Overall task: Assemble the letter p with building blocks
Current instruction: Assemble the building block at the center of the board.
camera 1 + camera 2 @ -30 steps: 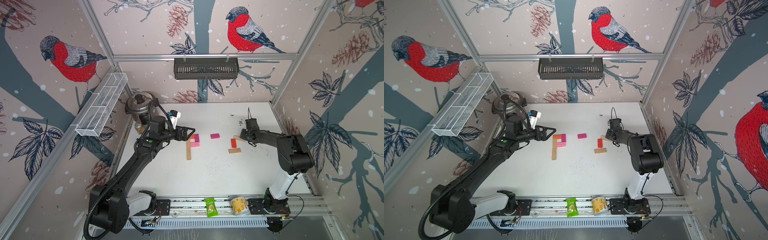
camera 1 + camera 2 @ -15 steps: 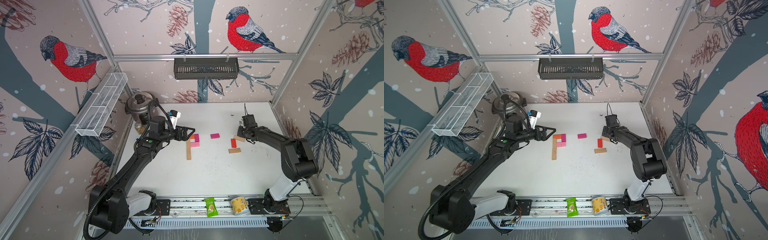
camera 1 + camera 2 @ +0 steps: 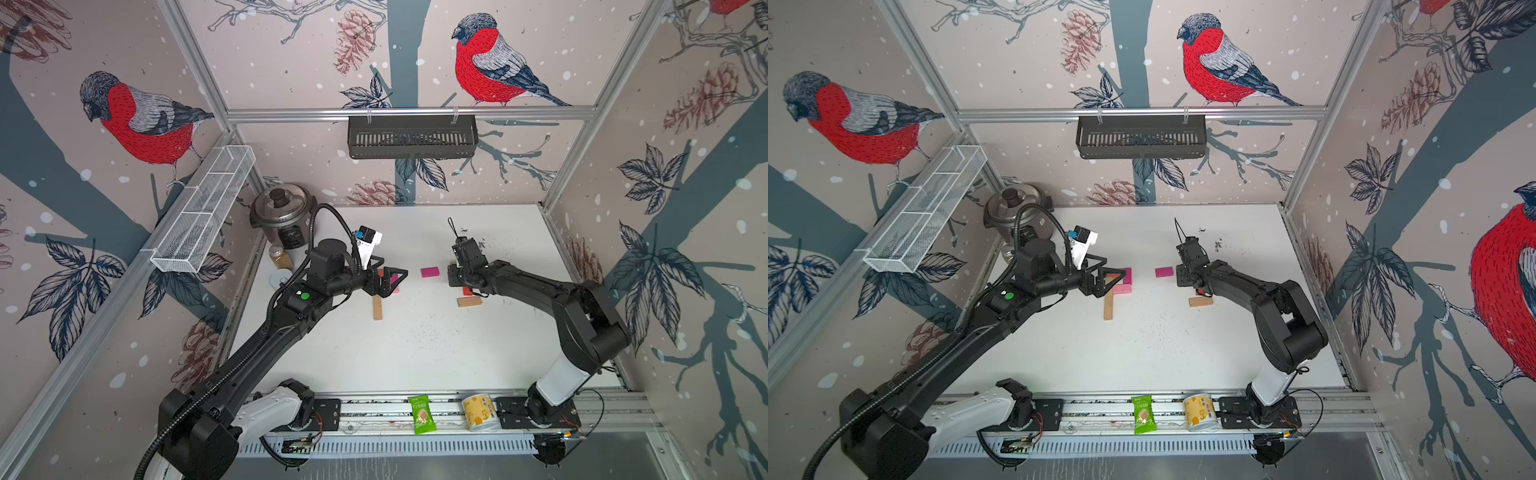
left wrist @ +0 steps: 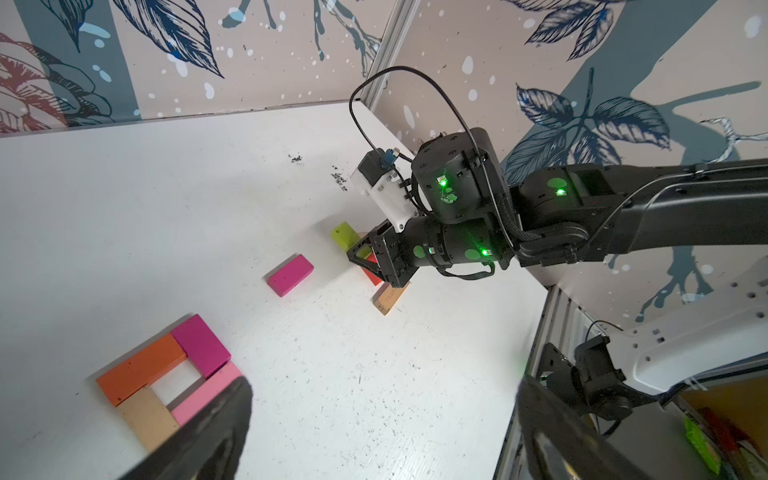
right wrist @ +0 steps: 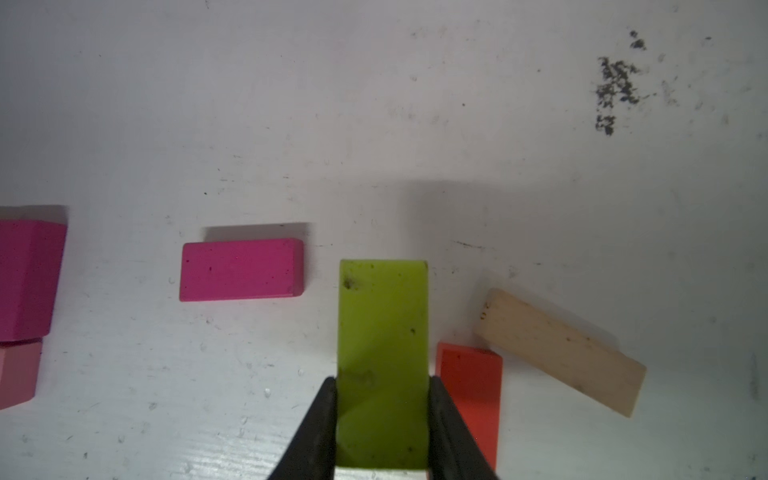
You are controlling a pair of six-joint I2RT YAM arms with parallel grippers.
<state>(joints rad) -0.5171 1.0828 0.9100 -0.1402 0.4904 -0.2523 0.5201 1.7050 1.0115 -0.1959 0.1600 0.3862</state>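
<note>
While the left hand (image 3: 395, 282) gapes wide and empty, the right hand (image 5: 381, 384) pinches a lime green block (image 5: 382, 316) just beside a red block (image 5: 469, 386).

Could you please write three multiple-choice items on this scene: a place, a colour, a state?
1. Where is the loose magenta block? A) between the block cluster and the right pincer B) stacked on the cluster C) off the table
2. What colour is the clamped block? A) red B) lime green C) orange
3. How is the left pincer? A) shut on a block B) open, empty C) out of view
Answers: A, seen in both top views; B, right wrist view; B, jaws apart, nothing between.
</note>
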